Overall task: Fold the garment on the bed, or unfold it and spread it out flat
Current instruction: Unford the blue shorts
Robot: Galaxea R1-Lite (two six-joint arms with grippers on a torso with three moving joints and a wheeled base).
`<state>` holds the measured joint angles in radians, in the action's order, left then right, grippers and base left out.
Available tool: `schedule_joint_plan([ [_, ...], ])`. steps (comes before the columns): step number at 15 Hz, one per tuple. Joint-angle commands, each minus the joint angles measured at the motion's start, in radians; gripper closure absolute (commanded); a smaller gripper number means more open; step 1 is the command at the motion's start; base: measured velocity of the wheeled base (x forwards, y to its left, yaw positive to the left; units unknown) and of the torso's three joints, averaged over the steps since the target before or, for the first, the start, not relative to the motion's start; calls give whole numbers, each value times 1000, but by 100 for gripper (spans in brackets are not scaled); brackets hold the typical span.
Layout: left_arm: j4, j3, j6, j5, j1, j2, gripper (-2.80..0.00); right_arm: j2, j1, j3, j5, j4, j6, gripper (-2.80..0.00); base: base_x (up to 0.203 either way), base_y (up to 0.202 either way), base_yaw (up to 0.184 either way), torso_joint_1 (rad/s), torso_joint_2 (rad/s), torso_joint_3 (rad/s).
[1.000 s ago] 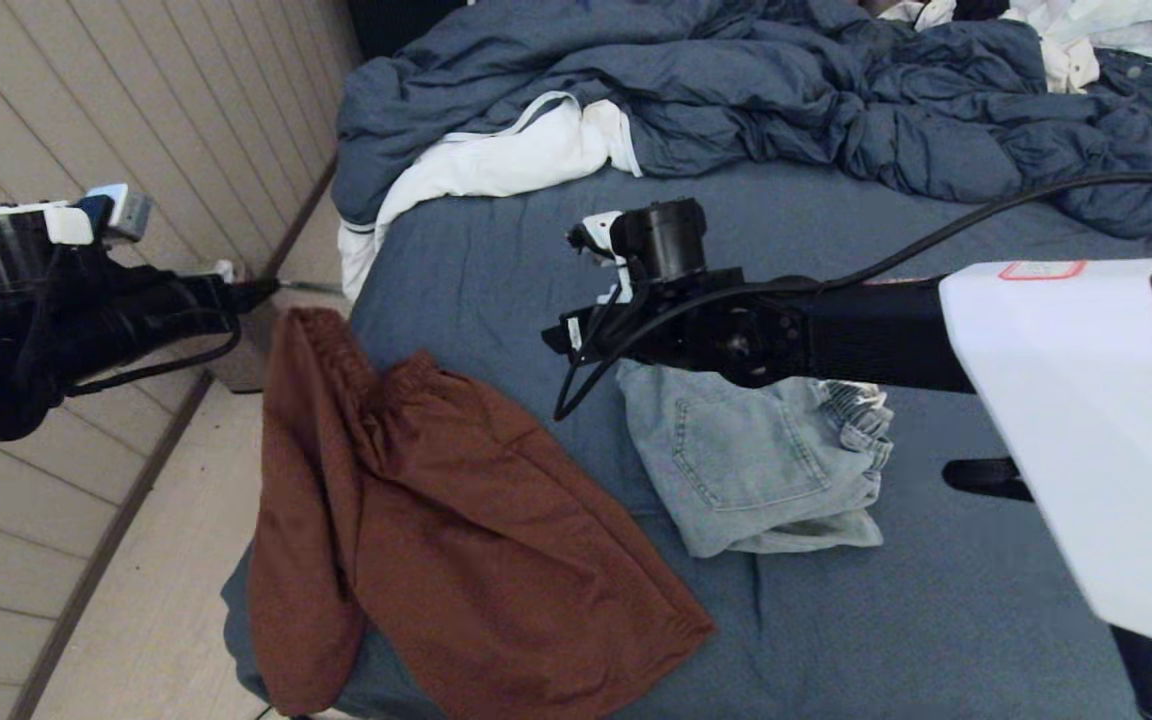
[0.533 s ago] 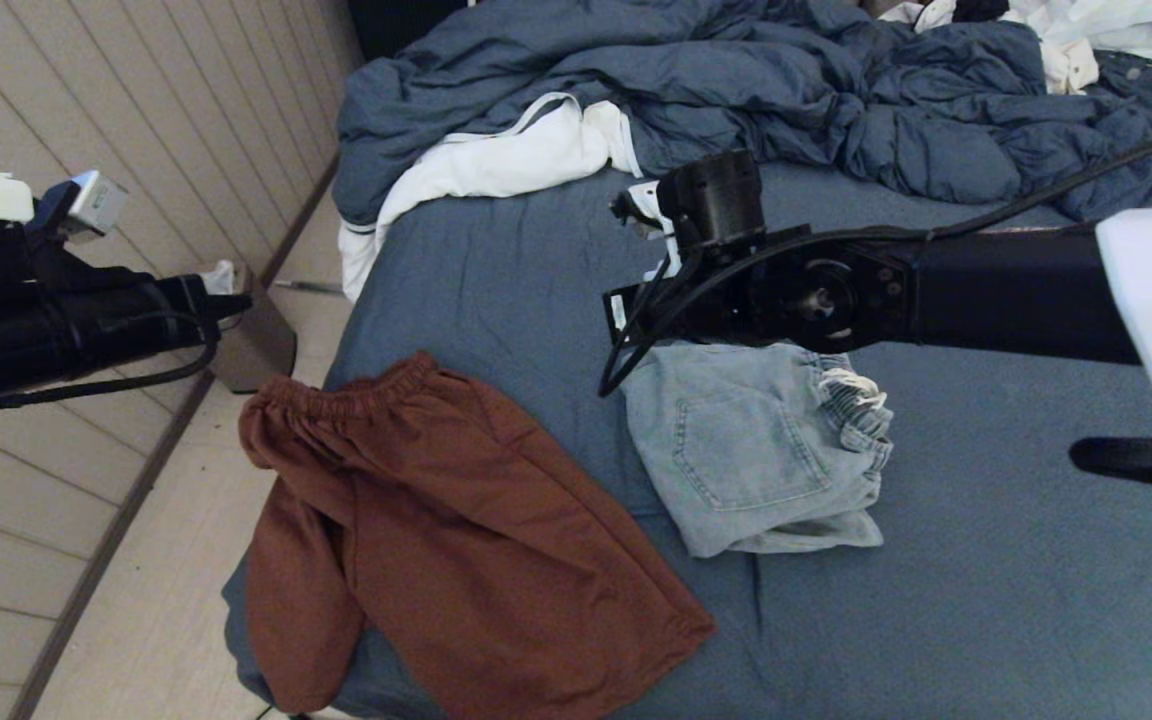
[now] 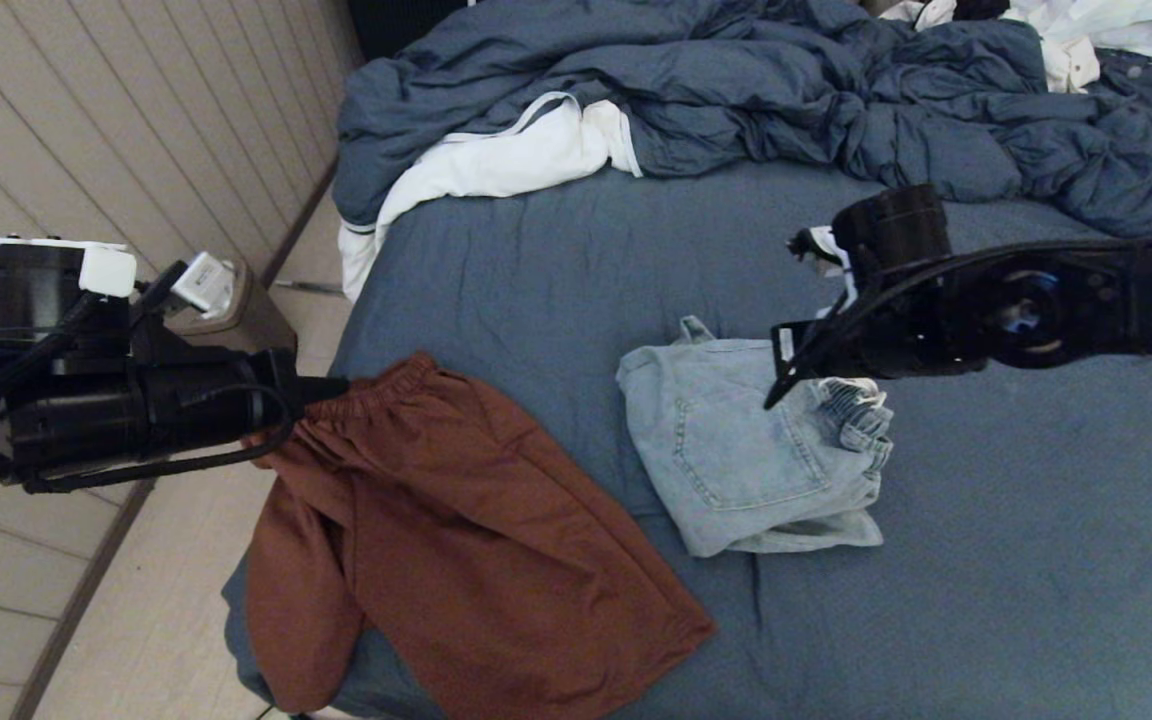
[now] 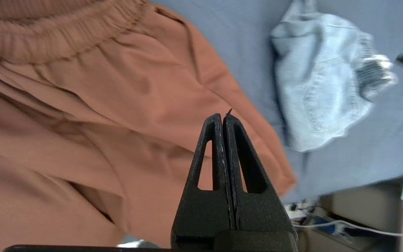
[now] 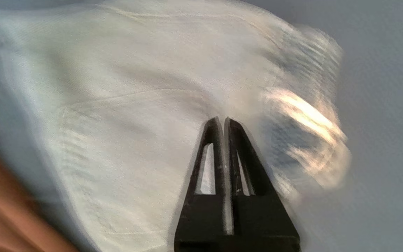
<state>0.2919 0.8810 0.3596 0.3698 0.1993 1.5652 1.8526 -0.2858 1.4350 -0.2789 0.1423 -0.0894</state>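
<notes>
The bed is seen with its slate-blue sheet exposed across the near and middle area; a rumpled dark blue duvet with white lining is heaped along the far side. Rust-brown shorts are laid at the near left corner of the bed, one portion hanging over the edge toward the floor, the elastic waistband turned toward the far side. Light denim shorts are found folded into a compact bundle near the middle of the sheet, just beside the brown pair but apart from it. The left claw is held over the brown fabric, its two fingers pressed together with nothing gripped between them; in the head view it is positioned by the waistband at the bed's left edge. The right claw is held above the denim bundle, fingers likewise drawn together and empty; contact with the denim cannot be determined. White garments are noted at the far right corner.
</notes>
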Motion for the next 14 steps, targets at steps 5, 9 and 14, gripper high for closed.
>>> schedule_joint_plan([
  [5,-10,67,15,-11,135,10,0,-126,172,-109,32,9,0,-280,0,0,0,0,0,0],
  [9,-34,31,18,-68,189,34,0,17,201,-107,38,2,29,-280,0,0,0,0,0,0],
  [14,38,-82,23,-73,187,23,0,140,201,-76,38,-6,38,-280,0,0,0,0,0,0],
])
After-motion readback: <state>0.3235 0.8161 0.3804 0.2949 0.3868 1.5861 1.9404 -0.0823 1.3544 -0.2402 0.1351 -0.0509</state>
